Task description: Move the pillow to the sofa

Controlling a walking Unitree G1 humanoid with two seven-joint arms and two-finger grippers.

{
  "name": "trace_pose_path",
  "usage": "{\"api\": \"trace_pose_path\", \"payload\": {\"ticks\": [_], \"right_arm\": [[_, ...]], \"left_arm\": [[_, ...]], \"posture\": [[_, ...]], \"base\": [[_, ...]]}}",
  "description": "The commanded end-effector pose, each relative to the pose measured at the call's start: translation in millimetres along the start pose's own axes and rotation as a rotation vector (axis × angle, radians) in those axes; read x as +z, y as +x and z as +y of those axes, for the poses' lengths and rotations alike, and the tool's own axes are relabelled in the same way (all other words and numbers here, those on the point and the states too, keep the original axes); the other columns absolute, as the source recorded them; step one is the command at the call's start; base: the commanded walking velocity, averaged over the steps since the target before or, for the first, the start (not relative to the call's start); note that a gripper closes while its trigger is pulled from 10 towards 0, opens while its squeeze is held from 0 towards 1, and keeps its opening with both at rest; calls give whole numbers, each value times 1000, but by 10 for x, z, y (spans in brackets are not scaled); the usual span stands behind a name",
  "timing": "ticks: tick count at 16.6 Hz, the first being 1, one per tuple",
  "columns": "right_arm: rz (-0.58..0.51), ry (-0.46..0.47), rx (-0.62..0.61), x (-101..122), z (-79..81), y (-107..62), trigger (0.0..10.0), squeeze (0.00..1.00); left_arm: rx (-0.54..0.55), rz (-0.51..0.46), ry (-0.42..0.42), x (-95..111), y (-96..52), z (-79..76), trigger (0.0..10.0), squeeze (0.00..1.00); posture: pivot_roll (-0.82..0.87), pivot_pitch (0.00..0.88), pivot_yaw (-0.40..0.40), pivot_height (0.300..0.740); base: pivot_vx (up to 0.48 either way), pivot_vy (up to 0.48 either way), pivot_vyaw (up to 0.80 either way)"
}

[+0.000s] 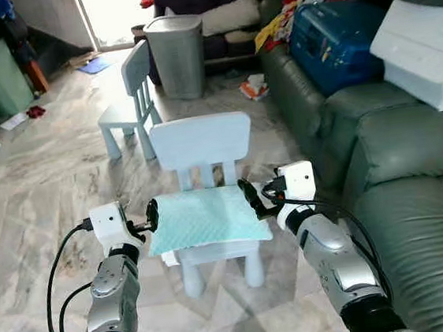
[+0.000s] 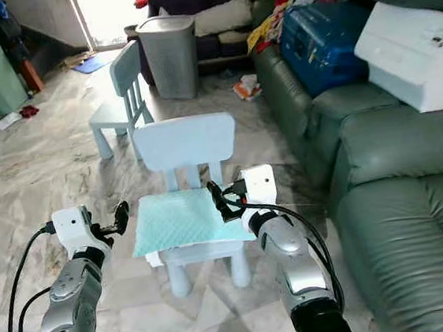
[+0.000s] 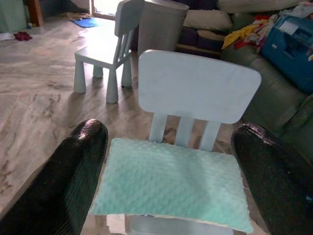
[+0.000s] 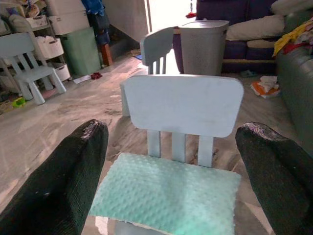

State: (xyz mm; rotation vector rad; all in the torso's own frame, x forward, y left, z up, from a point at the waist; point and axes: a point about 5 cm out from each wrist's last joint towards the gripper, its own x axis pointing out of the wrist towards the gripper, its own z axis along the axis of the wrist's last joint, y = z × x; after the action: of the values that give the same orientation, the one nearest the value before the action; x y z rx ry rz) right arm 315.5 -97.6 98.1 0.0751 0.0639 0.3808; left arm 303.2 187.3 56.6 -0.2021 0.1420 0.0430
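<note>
On the chair (image 1: 203, 140): mint pillow (image 1: 203, 217) — lying flat on the seat
Left tool (image 1: 149, 218): fingers spread, at pillow's left edge
Right tool (image 1: 250, 199): fingers spread — at pillow's right edge
Sofa (image 1: 399, 195): green, right of chair

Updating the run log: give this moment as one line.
pillow flat on small chair | left pincer open, at its left edge | right pincer open, at its right edge | sofa right

arms: silver, jointed | wrists: white camera boxes | cables: black, looped | claw fingers (image 3: 73, 181): long, black
</note>
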Motion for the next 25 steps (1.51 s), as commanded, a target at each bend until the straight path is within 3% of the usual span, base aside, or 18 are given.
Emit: {"api": "trace_pose_path", "payload": {"ticks": [1,17,20,25], "right_arm": [[-21,-7,8,60,3,9,10000,0],[-15,-5,17,57,12,12,10000,0],[-14,-4,17,57,12,11,10000,0],[-10,-3,17,51,11,8,10000,0]], "left_arm": [[4,-10,0,24,9,1,10000,0],[3,-3,-7,13,5,0,10000,0],[6,0,-11,9,5,1,10000,0],[30,26,-57,-25,9,17,10000,0]], "posture": [[-147,0,31,740],[-147,0,30,740],[-147,0,30,740],[-146,0,30,740]], "base": [[281,0,0],[347,0,0],[310,298,0],[0,49,0]]}}
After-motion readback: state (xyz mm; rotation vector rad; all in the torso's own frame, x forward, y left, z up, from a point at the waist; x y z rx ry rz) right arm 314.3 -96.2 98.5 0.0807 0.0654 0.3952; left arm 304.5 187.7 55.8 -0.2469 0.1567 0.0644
